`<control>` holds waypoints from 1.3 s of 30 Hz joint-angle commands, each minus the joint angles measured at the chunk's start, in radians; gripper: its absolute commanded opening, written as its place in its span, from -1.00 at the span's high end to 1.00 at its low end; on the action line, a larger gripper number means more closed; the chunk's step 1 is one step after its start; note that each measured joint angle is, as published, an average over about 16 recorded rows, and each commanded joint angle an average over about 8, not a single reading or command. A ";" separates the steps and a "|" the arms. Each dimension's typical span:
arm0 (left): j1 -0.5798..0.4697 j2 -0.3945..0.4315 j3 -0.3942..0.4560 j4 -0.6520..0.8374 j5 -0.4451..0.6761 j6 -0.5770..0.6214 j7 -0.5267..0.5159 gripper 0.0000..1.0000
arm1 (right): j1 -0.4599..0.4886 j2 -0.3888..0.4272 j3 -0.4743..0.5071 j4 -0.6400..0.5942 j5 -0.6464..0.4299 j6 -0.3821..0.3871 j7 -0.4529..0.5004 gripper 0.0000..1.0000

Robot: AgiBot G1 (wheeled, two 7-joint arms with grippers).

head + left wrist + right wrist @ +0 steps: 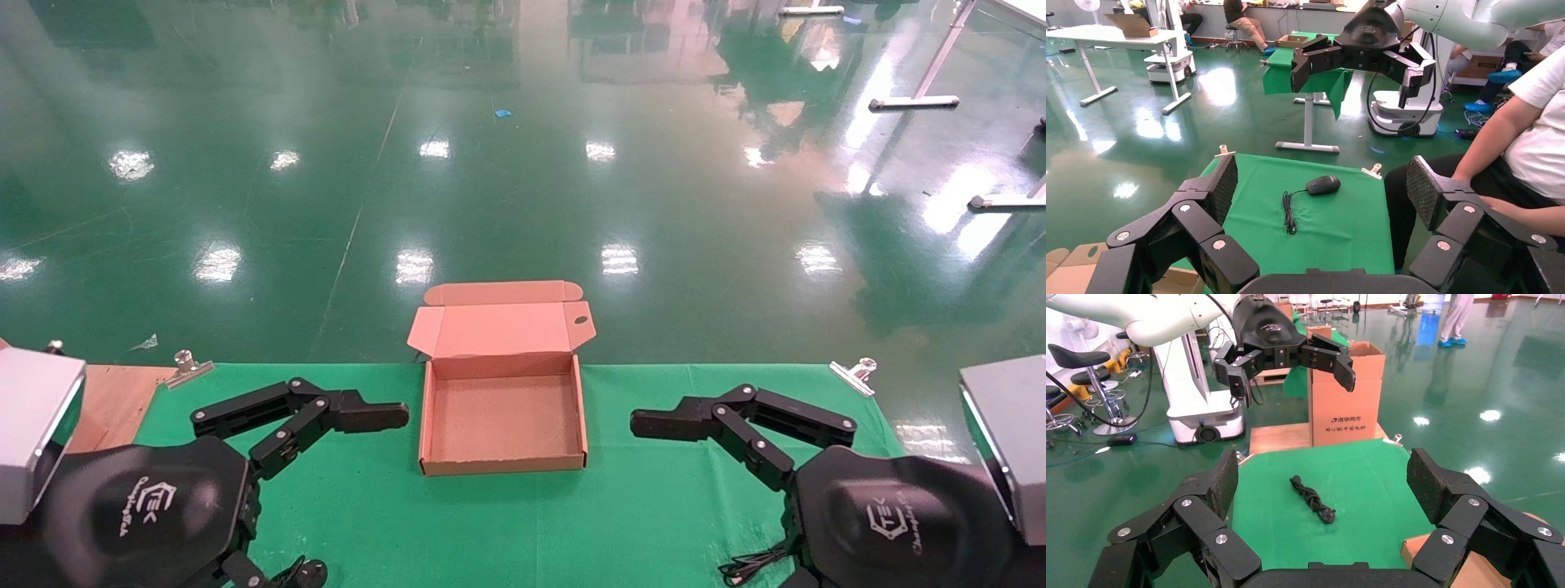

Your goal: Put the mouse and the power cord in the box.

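The box (502,416) lies open and empty in the middle of the green cloth, lid flap raised at the back. The mouse (1323,184) rests on the cloth at the table's right end, its thin cable (1289,211) coiled beside it; in the head view only a bit of cable (752,565) shows under the right arm. The power cord (1312,499) lies bundled at the table's left end. My left gripper (364,490) hovers open left of the box, facing the mouse from afar. On the box's other side my right gripper (678,498) hovers open, facing the cord.
A tall cardboard carton (1346,395) stands on a wooden board (114,400) beyond the table's left end. A seated person (1523,153) is close to the right end. Metal clips (854,374) hold the cloth at the corners. Green floor lies beyond the far edge.
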 commanded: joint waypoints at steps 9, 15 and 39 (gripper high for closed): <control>0.000 0.000 0.000 0.000 0.000 0.000 0.000 -1.00 | 0.000 0.000 0.000 0.000 0.000 0.000 0.000 -1.00; 0.000 0.000 0.000 0.000 0.000 0.000 0.000 -1.00 | 0.000 0.000 0.000 0.000 0.000 0.000 0.000 -1.00; -0.004 -0.002 0.021 0.003 0.042 0.006 -0.003 -1.00 | -0.006 -0.004 -0.015 -0.007 -0.025 -0.005 -0.004 -1.00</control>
